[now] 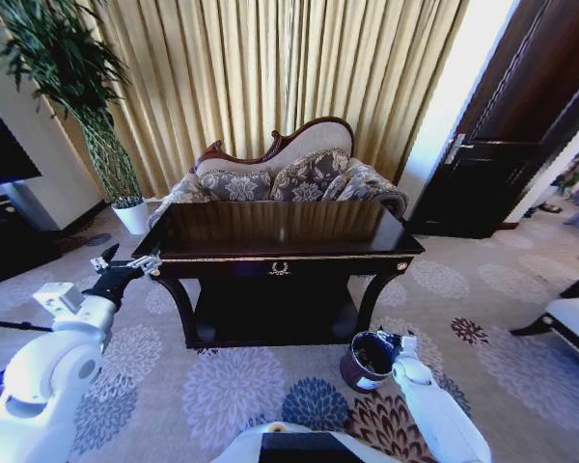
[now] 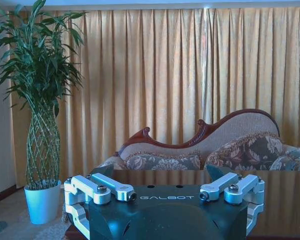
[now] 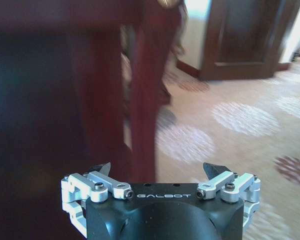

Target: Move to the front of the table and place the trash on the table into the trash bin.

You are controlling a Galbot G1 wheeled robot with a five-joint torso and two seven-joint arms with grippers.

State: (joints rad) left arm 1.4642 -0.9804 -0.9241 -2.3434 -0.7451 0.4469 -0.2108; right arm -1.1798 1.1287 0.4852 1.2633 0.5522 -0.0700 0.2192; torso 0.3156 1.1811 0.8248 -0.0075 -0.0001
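The table [image 1: 280, 227] stands straight ahead, its glossy dark top mirroring the curtains; the trash is out of view. The trash bin [image 1: 370, 359], a small dark bucket with a pale rim, sits on the carpet by the table's front right leg. My left gripper [image 1: 125, 264] hovers open at the table's front left corner, at about top height. In the left wrist view that gripper [image 2: 160, 175] is spread wide over the table [image 2: 285, 200] edge. My right gripper [image 1: 398, 340] hangs low, right beside the bin, and is open [image 3: 157, 169], facing a table leg [image 3: 145, 100].
A patterned sofa [image 1: 289, 176] stands behind the table against gold curtains. A tall plant in a white pot [image 1: 130, 216] is at back left, and a black TV stand [image 1: 10, 236] at far left. A dark door [image 1: 502, 145] and a chair [image 1: 569, 320] are on the right. Floral carpet lies all around.
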